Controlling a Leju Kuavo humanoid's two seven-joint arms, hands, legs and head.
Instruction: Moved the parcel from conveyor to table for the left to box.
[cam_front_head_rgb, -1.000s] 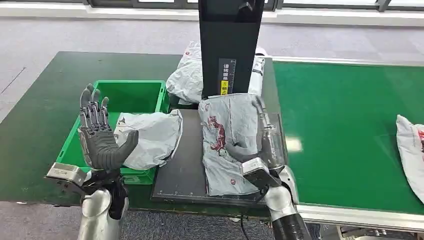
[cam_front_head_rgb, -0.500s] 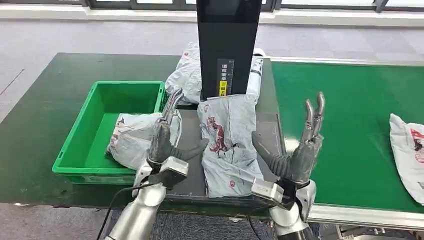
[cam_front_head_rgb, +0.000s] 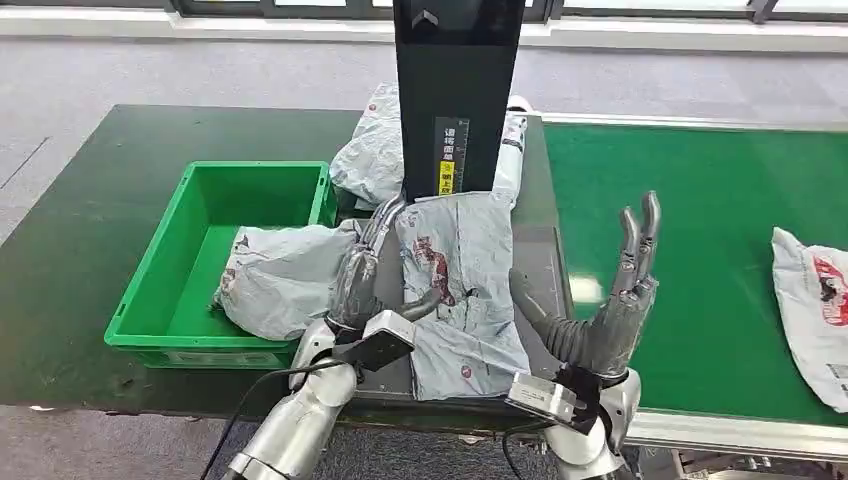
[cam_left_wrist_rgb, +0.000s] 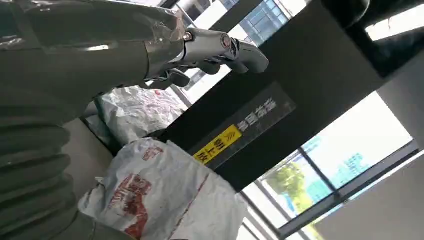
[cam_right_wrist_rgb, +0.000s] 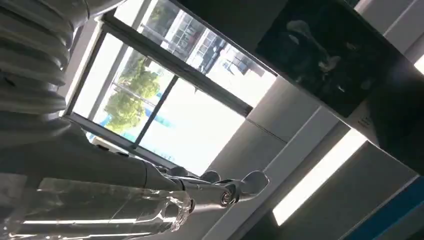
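1. Parcel (cam_front_head_rgb: 455, 285) lies flat on the dark pad of the desk (cam_front_head_rgb: 80, 220), between my hands, below the black stand (cam_front_head_rgb: 455, 95).
2. Left hand (cam_front_head_rgb: 362, 275) spread at its edge, holding nothing; right hand (cam_front_head_rgb: 605, 300) raised, wide, empty.
3. Risk — slack grey film crumples, so my grasp may slip.

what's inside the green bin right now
One grey parcel lies in the green bin, slumped against its near right corner and hanging over the right rim. The rest of the floor shows bare green. Whatever lies beneath the parcel is covered.
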